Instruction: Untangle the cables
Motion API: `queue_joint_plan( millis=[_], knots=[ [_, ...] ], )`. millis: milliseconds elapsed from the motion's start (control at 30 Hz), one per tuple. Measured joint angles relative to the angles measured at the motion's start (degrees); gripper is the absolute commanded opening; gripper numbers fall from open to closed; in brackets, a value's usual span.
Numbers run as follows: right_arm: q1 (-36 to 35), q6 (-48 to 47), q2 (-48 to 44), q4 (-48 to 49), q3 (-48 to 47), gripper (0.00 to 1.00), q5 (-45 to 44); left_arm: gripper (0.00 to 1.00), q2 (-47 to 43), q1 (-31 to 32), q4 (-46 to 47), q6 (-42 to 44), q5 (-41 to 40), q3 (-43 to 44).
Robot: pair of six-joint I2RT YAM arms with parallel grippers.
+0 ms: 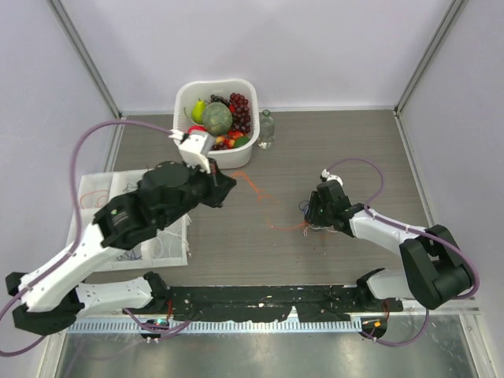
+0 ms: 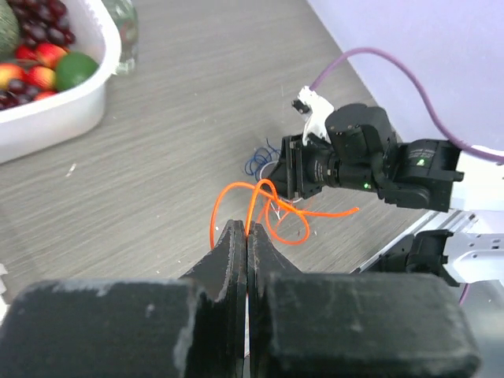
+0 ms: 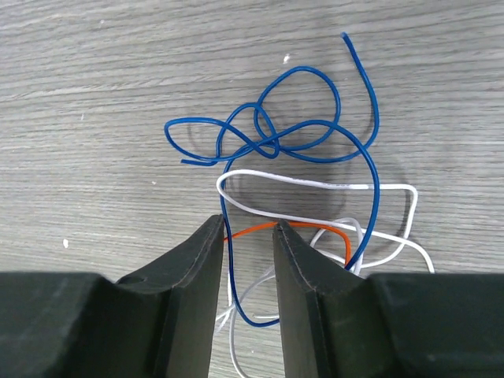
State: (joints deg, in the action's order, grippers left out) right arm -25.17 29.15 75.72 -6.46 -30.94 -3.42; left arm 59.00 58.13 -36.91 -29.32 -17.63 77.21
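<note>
Desk (image 1: pixel 339 150): grey wood-grain laminate, matte, fine streaks, a few pale specks. It's closed in by plain lilac-white walls (image 1: pixel 276 47) w/ metal frame posts (image 1: pixel 87 55) at the corners. A black strip (image 1: pixel 260 298) runs along the near edge. At the back sits a white plastic basket (image 1: pixel 181 98), glossy w/ rounded corners, heaped w/ fruit incl. dark red grapes (image 1: pixel 240 106) and a green melon (image 1: pixel 216 118). A small clear bottle (image 1: pixel 266 128) stands just beside it on the right. Far left is a white tray (image 1: pixel 90 177) w/ thin wires lying on it, partly hidden by the L arm.

The cables (image 1: pixel 303 211) are hair-thin, smooth, springy loops, lying on the desk right of centre under the R pincer (image 3: pixel 246 232). The blue cable (image 3: pixel 265 143) knots into several loops w/ one free end curling away. The white cable (image 3: pixel 315 182) makes a long flat loop next to it. The orange cable (image 3: pixel 252 229) crosses under the blue and runs off left across the desk toward the L pincer (image 2: pixel 247 232).

L pincer: black, matte, rough-edged fingers pressed tight together, tips nipping the orange cable, which loops up to them. R pincer: jaws apart, tips down near the desk, straddling blue + orange strands w/o clamping them; a clear gap shows btwn the fingers.
</note>
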Motion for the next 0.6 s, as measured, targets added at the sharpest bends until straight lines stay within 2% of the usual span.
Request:
queue_joint_plan(
  millis=[133, 300, 467, 600],
  knots=[
    [0.0, 0.63, 0.04, -0.76, -0.35, 0.43, -2.25, 0.0, -5.38, 0.0, -5.31, 0.76, -3.13, 3.48],
    [0.0, 1.44, -0.52, -1.79, -0.35, 0.57, -5.6, 0.0, -7.78, 0.0, -12.41, 3.04, -8.0, 15.61],
    [0.63, 2.58, -1.4, -3.58, -0.33, 0.61, -8.68, 0.0, -10.91, 0.0, -16.15, 5.95, -12.35, 27.82],
    [1.22, 3.43, -3.93, -5.01, 0.79, 0.66, -10.64, 0.0, -13.38, -0.02, -18.23, 7.28, -16.11, 32.28]
  ],
)
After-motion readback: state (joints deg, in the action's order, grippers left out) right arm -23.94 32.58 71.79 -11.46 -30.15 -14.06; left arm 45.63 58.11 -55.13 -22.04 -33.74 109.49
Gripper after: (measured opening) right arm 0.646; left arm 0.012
